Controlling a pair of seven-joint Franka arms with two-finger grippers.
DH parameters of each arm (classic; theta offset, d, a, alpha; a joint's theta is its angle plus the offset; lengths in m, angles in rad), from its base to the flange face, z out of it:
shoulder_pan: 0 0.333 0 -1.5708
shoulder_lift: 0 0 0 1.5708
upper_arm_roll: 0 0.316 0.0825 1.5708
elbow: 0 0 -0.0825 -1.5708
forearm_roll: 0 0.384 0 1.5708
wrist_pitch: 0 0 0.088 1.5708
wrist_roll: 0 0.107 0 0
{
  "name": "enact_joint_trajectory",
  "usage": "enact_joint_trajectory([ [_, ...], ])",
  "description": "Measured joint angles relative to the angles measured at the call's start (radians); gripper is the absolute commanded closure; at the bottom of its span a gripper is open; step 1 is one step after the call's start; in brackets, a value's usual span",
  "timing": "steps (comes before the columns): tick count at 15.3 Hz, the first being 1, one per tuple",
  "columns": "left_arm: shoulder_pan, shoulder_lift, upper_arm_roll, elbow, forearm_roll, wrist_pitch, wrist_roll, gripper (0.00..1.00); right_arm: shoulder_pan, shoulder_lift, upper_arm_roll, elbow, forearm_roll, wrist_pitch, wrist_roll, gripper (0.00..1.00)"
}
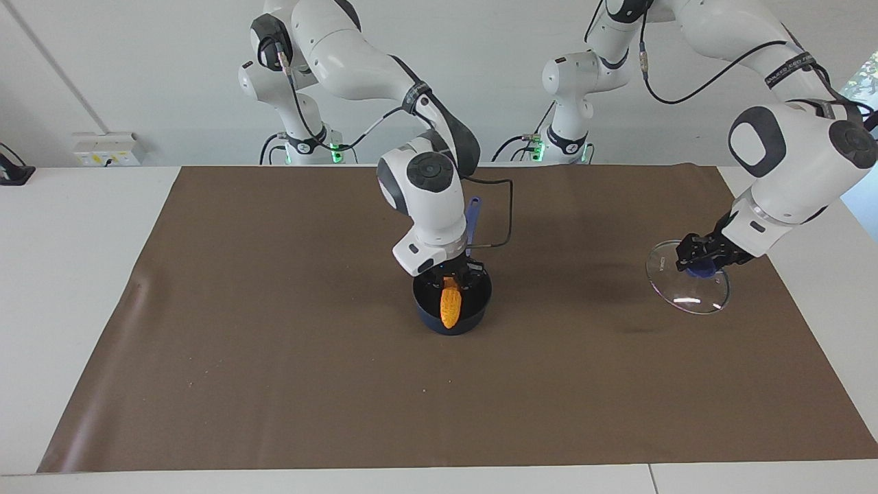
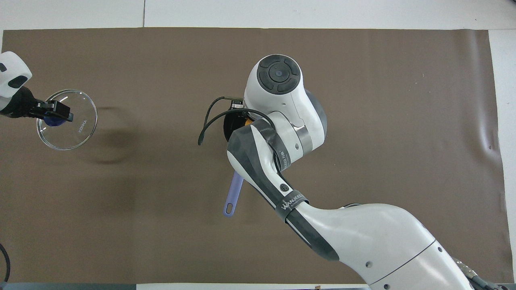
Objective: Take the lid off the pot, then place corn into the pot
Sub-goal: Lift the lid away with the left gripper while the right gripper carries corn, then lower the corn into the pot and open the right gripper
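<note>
The dark blue pot (image 1: 473, 312) stands mid-table, its lighter blue handle (image 2: 234, 194) pointing toward the robots. My right gripper (image 1: 451, 278) is just above the pot's mouth, shut on the top end of the yellow-orange corn (image 1: 451, 307), which hangs upright with its lower end inside the pot. In the overhead view the right arm hides the pot; only a sliver of corn (image 2: 250, 119) shows. My left gripper (image 1: 701, 261) is shut on the blue knob of the glass lid (image 1: 693, 295) and holds it tilted, over the mat at the left arm's end; the lid also shows in the overhead view (image 2: 74, 125).
A brown mat (image 1: 274, 343) covers the white table (image 1: 68, 274). A black cable (image 1: 504, 213) loops off the right wrist beside the pot handle. A wall socket (image 1: 106, 149) sits at the table's edge by the right arm's end.
</note>
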Motion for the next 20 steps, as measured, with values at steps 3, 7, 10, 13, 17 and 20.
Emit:
enact_joint_trajectory([
  [3,-0.002,-0.006,-0.009,-0.065,0.000,0.056,-0.010,1.00,0.007,-0.006,0.000,-0.013,0.000,-0.001,0.014,1.00],
  [7,-0.002,-0.008,-0.010,-0.135,0.000,0.145,-0.012,1.00,0.044,-0.018,0.002,-0.060,0.001,0.000,0.061,1.00],
  [10,-0.002,-0.008,-0.010,-0.176,0.000,0.185,-0.012,1.00,0.048,-0.026,0.000,-0.100,0.001,0.026,0.067,0.05],
  [13,-0.002,-0.008,-0.010,-0.204,0.000,0.214,-0.013,1.00,0.044,-0.033,-0.007,-0.110,-0.001,0.026,0.067,0.00],
  [17,-0.003,-0.008,-0.011,-0.229,0.000,0.240,-0.019,1.00,0.018,-0.047,-0.013,-0.078,-0.043,-0.024,0.067,0.00],
  [20,-0.003,-0.008,-0.011,-0.245,0.000,0.264,-0.020,1.00,-0.025,-0.075,-0.023,-0.003,-0.135,-0.133,0.045,0.00],
])
